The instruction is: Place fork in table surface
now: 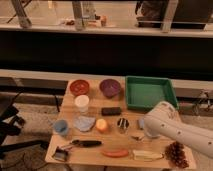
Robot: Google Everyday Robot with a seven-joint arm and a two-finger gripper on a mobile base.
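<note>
The light tan table surface (95,159) carries many small items. My white arm (172,129) reaches in from the lower right, and its end hangs over the table just below the green tray. My gripper (141,131) is at the arm's left end, mostly hidden by the wrist, to the right of the small metal cup (122,124). A thin, short sliver (136,138) at the gripper's lower left looks like the fork. I cannot tell whether it is held or lies on the wood.
A green tray (150,80) stands at the back right. Red bowl (79,87), purple bowl (110,88), white cup (81,103), black block (111,111), blue cloth (84,123), orange ball (102,125), blue cup (61,128), black-handled tool (86,143), carrot-like item (116,153), grapes (176,154).
</note>
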